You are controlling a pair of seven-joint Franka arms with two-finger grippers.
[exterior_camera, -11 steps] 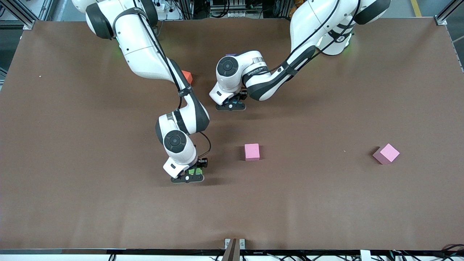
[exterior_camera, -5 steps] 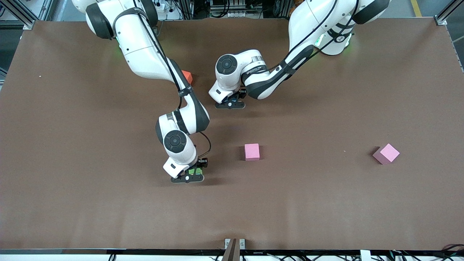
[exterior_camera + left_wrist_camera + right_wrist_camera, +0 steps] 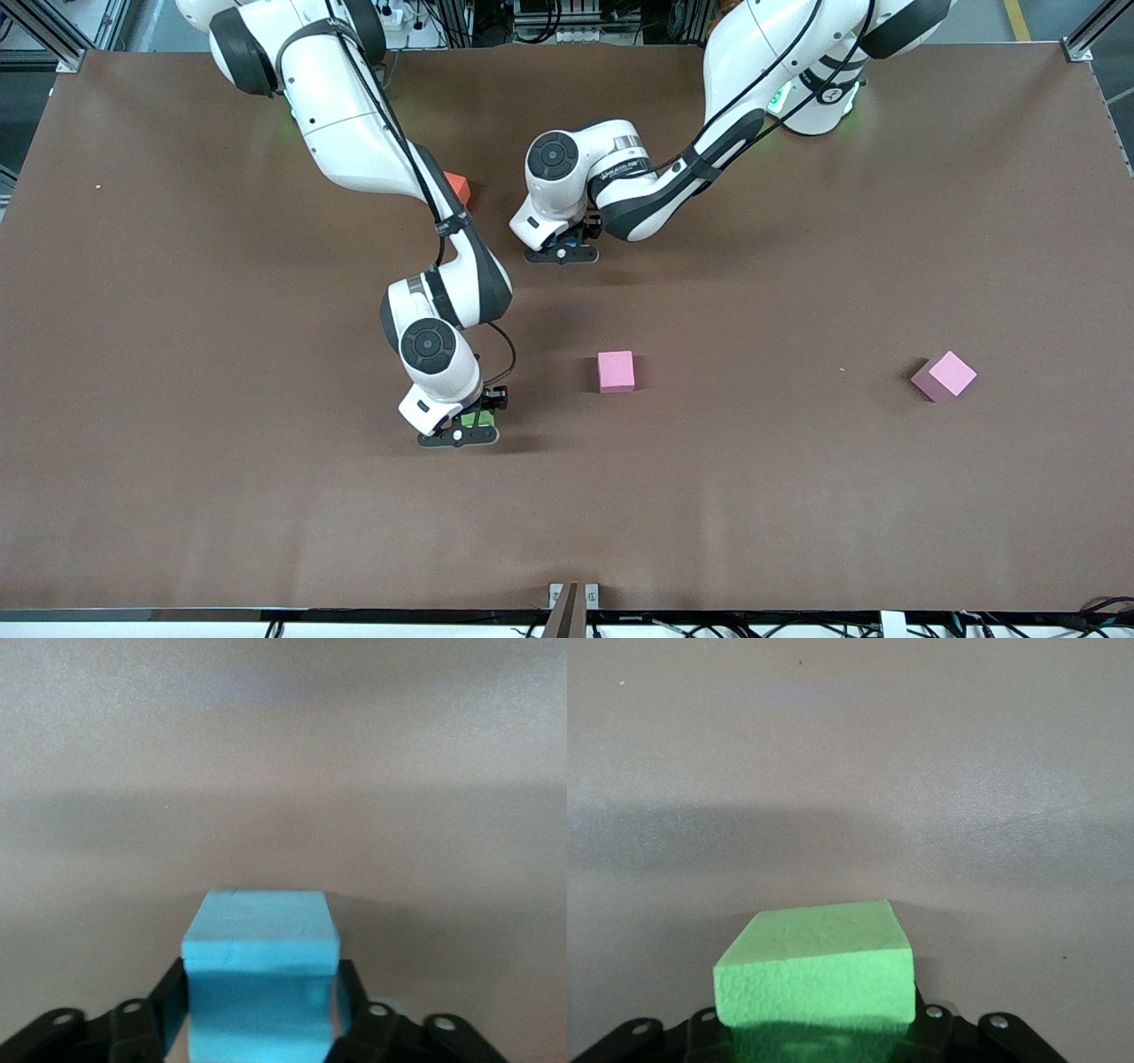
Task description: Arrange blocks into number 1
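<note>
A light blue block (image 3: 261, 943) sits between the jaws of my left gripper (image 3: 261, 985), low over the table near the middle, toward the robots' bases. In the front view the left gripper (image 3: 562, 255) hides nearly all of that block. My right gripper (image 3: 819, 1028) is shut on a bright green block (image 3: 819, 970), which sits tilted in its grip. In the front view the right gripper (image 3: 459, 435) hangs just above the table, and a bit of the green block (image 3: 469, 419) shows under the hand.
An orange cube (image 3: 457, 187) lies partly hidden by the right arm. One pink cube (image 3: 616, 371) rests beside the right gripper, toward the left arm's end. A second pink cube (image 3: 946, 375) lies near the left arm's end of the brown table (image 3: 797, 496).
The left gripper with the light blue block has shifted a little toward the robots' bases. The right arm has not moved.
</note>
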